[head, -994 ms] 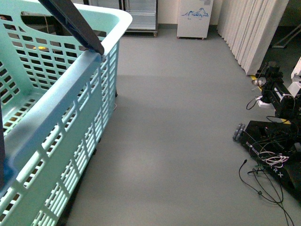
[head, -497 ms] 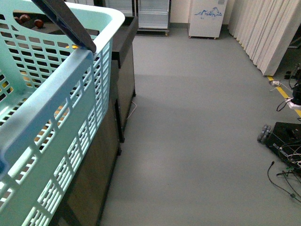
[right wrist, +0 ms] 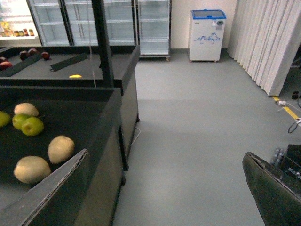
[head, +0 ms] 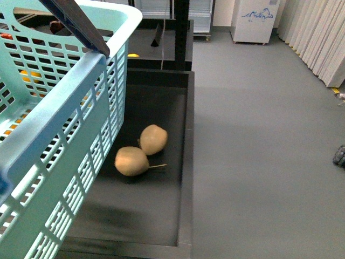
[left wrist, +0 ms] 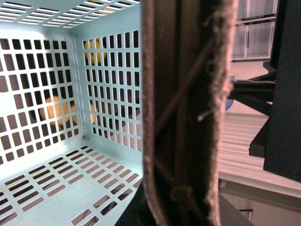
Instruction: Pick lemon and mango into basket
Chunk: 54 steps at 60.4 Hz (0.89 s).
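One teal basket (head: 64, 108) fills the robot's left side in the front view, its wall beside the edge of a black display table (head: 156, 216). The basket's single grey-brown handle (left wrist: 188, 113) crosses close in front of the left wrist camera. The left gripper's fingers are closed on the handle. Through the slots of the basket's wall, outside it, show one yellow shape (left wrist: 94, 49) and at least two orange shapes (left wrist: 59, 110). The bars break them up too much to say which is the lemon or the mango.

On the table lie two tan fruits, one tan fruit (head: 131, 161) touching the second tan fruit (head: 153, 139). The right wrist view adds a third, paler one (right wrist: 26, 109) and two green apples (right wrist: 32, 125) side by side.

The right gripper (right wrist: 165, 157) hangs over the grey floor (right wrist: 197, 122), its two fingers (right wrist: 51, 193) spread wide with nothing between them.
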Available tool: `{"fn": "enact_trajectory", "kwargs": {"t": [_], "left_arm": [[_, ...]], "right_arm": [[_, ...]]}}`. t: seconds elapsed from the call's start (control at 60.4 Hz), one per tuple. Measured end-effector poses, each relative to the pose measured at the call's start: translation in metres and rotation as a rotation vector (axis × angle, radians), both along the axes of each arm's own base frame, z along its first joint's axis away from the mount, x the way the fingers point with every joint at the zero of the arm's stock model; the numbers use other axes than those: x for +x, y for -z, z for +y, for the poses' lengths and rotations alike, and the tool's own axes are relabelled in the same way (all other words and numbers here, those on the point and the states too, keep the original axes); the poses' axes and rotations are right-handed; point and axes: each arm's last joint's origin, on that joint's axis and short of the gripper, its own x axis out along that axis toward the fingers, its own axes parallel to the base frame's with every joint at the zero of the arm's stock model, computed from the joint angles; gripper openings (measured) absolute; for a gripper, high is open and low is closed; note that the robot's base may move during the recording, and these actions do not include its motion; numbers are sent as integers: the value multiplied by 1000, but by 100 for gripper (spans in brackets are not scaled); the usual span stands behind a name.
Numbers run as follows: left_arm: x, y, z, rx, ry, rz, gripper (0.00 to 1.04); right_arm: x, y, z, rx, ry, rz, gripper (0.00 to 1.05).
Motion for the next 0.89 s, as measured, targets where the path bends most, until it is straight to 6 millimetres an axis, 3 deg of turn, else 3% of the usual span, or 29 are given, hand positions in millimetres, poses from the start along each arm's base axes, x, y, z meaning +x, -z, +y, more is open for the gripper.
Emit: {"fn": "enact_trajectory", "kwargs": {"t": [0.895], "left_arm": [[0,0,0,0,0,-1,5]], "right_arm": [[0,0,0,0,0,0,96]]}}
